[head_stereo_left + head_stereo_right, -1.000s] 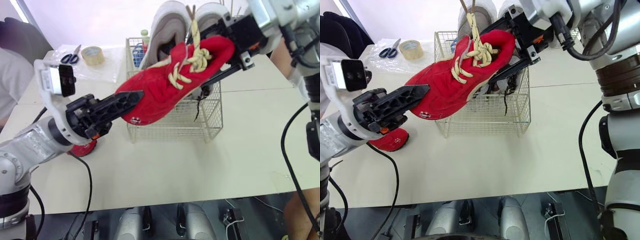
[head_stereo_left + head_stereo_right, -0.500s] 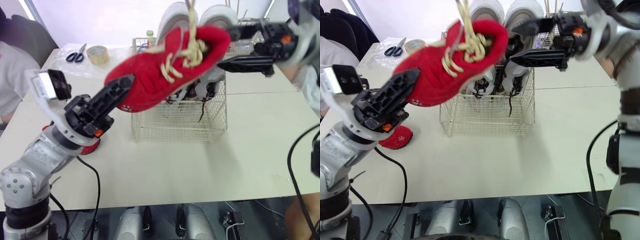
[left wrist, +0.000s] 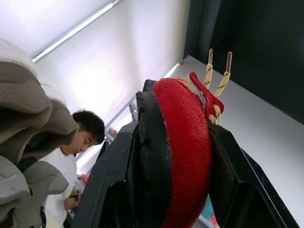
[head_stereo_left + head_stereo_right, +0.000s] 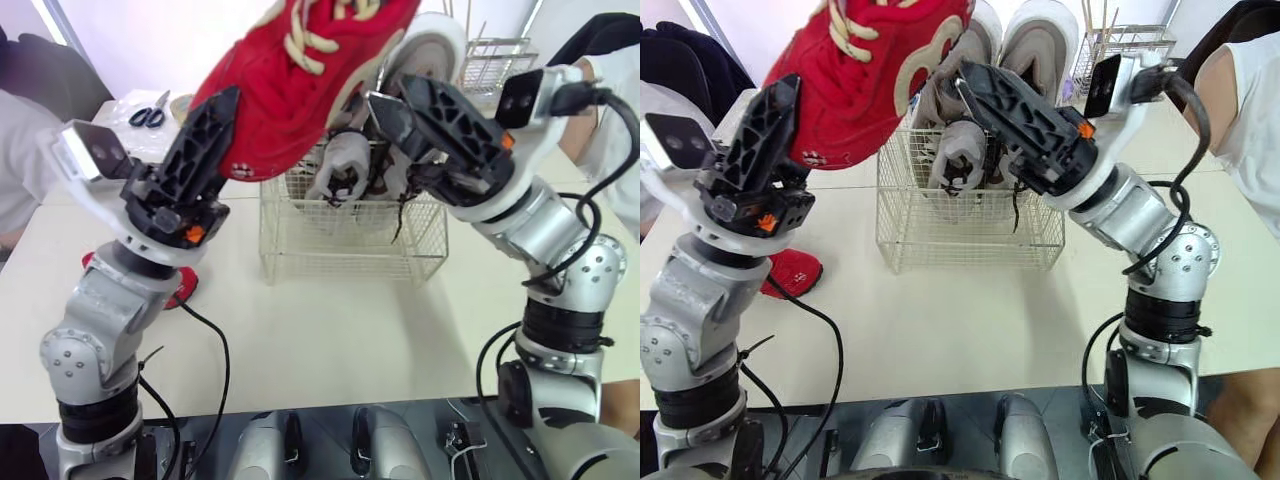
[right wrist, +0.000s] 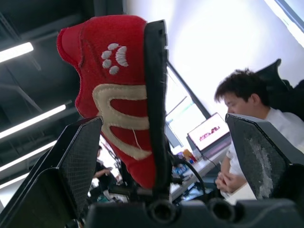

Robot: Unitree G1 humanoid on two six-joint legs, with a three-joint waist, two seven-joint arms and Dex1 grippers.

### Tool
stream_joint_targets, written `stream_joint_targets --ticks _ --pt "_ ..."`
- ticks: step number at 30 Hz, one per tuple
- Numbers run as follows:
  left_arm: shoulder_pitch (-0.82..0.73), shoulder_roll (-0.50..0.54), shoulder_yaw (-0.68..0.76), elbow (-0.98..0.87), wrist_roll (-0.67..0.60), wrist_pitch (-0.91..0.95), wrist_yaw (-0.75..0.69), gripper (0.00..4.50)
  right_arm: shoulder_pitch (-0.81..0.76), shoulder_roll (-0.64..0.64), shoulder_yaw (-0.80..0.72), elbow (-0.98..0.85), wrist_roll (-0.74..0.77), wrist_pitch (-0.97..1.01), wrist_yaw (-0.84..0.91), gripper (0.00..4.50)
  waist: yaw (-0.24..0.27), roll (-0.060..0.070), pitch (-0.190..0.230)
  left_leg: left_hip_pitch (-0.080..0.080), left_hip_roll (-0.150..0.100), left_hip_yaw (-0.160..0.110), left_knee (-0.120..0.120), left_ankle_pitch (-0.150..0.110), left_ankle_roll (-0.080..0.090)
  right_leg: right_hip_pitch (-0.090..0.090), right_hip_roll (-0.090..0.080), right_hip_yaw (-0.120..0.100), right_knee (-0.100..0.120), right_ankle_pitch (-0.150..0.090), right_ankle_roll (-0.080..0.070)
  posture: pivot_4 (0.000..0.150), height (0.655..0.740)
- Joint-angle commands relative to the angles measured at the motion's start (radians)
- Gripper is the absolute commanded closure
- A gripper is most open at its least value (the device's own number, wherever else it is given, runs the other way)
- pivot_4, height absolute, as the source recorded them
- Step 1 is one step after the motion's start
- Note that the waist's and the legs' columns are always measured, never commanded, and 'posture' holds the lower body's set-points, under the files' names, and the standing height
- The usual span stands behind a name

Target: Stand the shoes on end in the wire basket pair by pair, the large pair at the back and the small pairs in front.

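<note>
A red shoe (image 4: 300, 80) with cream laces is held high above the wire basket (image 4: 350, 255). My left gripper (image 4: 222, 115) is shut on its toe end, and the left wrist view shows both fingers (image 3: 118, 175) pressed against the red shoe (image 3: 185, 142). My right gripper (image 4: 400, 110) is open beside the heel; its fingers (image 5: 76, 161) stand wide apart either side of the red shoe (image 5: 123, 95) without touching. Two large grey shoes (image 4: 435, 45) stand on end at the basket's back, with small dark-and-grey shoes (image 4: 340, 170) in front. Another red shoe (image 4: 182, 292) lies on the table at the left.
Scissors (image 4: 145, 112) and a tape roll (image 4: 181, 103) lie at the back left of the table. A second wire rack (image 4: 495, 60) stands behind the basket on the right. A person (image 4: 615, 90) is at the right edge, another (image 4: 20, 150) at the left.
The left gripper has raised the red shoe up over the basket. The right gripper, shut on the heel a second ago, let go and now sits open beside the heel.
</note>
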Motion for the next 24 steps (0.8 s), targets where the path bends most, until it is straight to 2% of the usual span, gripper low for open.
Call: stream_joint_targets --ticks 1,17,22,24 --pt "-0.02 -0.011 -0.01 -0.004 0.037 -0.01 -0.033 2.71 -0.043 0.017 0.003 -0.049 0.021 -0.048 -0.048 0.03 0.0 0.0 0.0 0.0 0.0 0.0 0.0 0.0 0.0 0.0 0.0 0.0 0.0 0.0 0.0 0.15 0.74" --pt "0.007 -0.011 -0.063 0.014 0.122 0.026 -0.063 2.71 -0.09 0.017 0.02 -0.048 -0.071 -0.095 -0.002 0.03 -0.002 0.0 0.0 0.0 0.001 0.0 0.0 0.0 0.0 0.0 0.001 0.0 0.0 0.0 0.0 0.15 0.74" --pt "0.029 0.005 -0.057 0.019 0.142 0.039 -0.089 2.71 -0.099 0.019 0.024 -0.052 -0.077 -0.096 -0.001 2.17 -0.002 0.0 0.0 0.0 0.001 0.0 0.0 0.0 0.0 0.0 0.001 0.0 -0.001 0.0 0.0 0.15 0.74" --pt "0.039 0.015 -0.051 0.013 0.134 0.049 -0.105 2.12 -0.108 0.014 0.022 -0.053 -0.067 -0.09 0.003 3.06 -0.003 0.0 0.0 0.0 0.001 0.0 0.0 0.0 0.0 0.0 0.001 0.0 -0.001 0.0 0.0 0.15 0.74"
